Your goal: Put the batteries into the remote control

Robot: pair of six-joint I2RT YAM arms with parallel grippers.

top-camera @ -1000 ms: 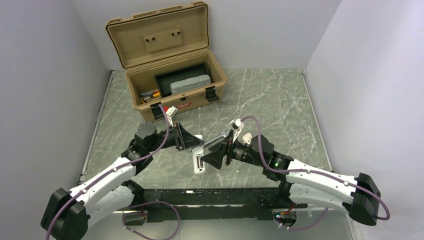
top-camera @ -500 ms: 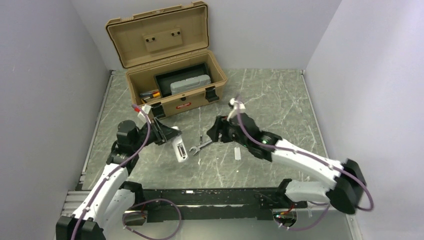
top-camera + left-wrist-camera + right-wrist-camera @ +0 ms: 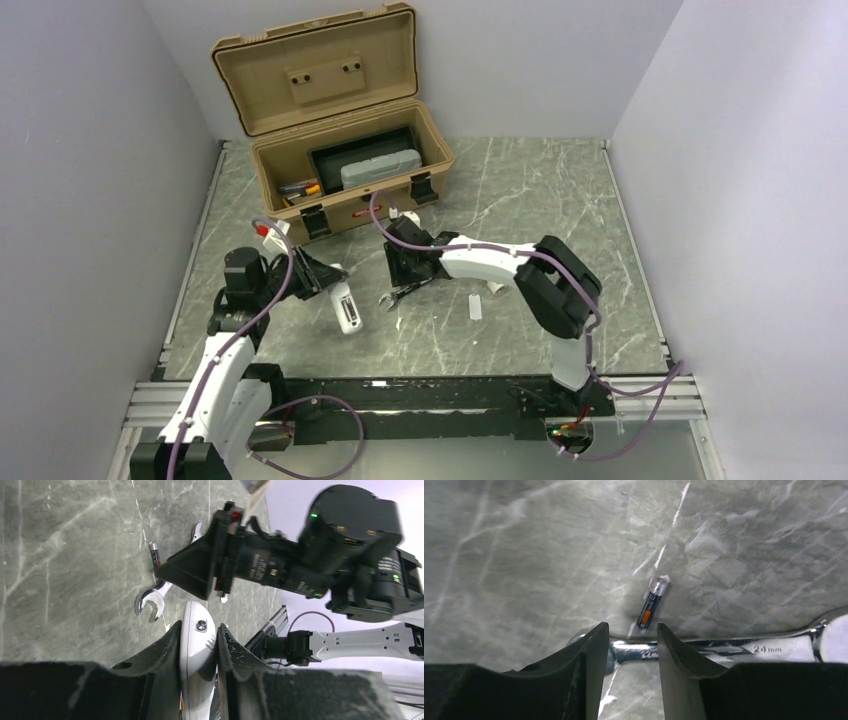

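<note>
Remote control (image 3: 348, 312) is pinched in the left gripper (image 3: 199, 629), left of centre. Right gripper (image 3: 631, 630) hangs spread just beside the battery (image 3: 651, 605), over the wrench (image 3: 724, 647), so it might snag that instead.

- Table (image 3: 560, 200): grey-green marbled top, walled on three sides.
- Toolbox (image 3: 320, 70): tan, lid open, standing at the far left.
- Open-ended wrench (image 3: 734, 649): silver, stamped 24mm, lying flat near the middle.
- Battery (image 3: 651, 605): small, black and orange, just beside the wrench shaft.
- Curved white piece (image 3: 493, 289) and flat white piece (image 3: 475, 307): right of the wrench, near each other.
</note>
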